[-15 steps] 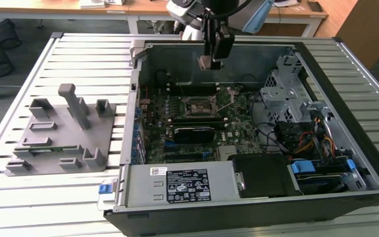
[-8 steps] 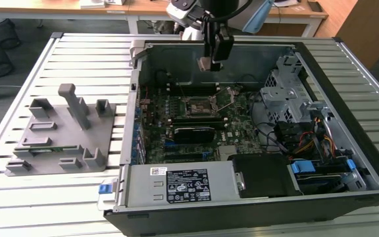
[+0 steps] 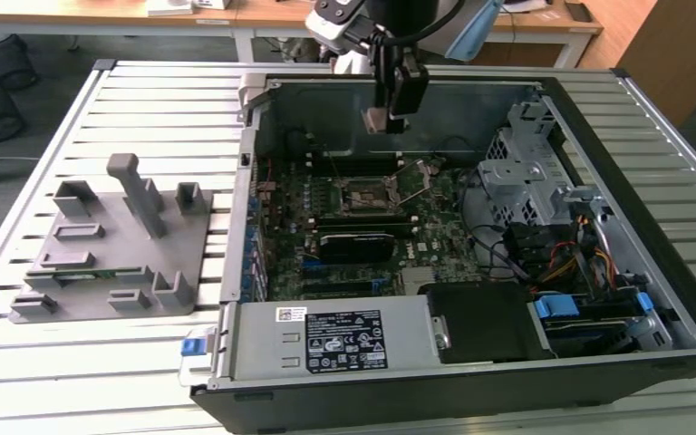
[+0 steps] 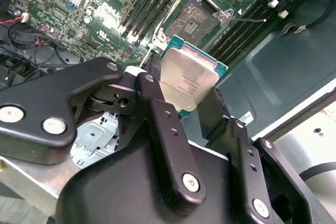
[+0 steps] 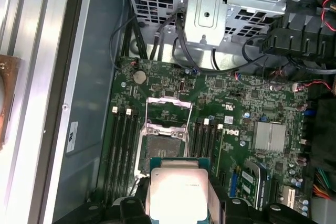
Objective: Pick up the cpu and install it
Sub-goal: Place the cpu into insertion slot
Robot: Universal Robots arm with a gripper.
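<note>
The cpu (image 4: 189, 80), a flat square chip with a silver-grey top and thin pale rim, is clamped between my black fingers (image 4: 157, 108) and tilted. My gripper (image 3: 384, 116) is shut on the cpu (image 3: 376, 120) and hangs over the far side of the open computer case (image 3: 251, 208). In the first wrist view the cpu (image 5: 177, 187) hovers beside the motherboard's socket (image 5: 163, 140), well above it. The socket (image 4: 194, 19) (image 3: 366, 195) lies open with its contact field bare and its metal frame swung up.
A grey holding fixture (image 3: 119, 245) stands on the slatted table at the exterior view's left. Inside the case are memory slots (image 5: 121, 145), a finned heat sink (image 5: 269, 135), a metal drive cage (image 3: 524, 172), loose cables (image 3: 565, 263) and the power supply (image 3: 323, 340).
</note>
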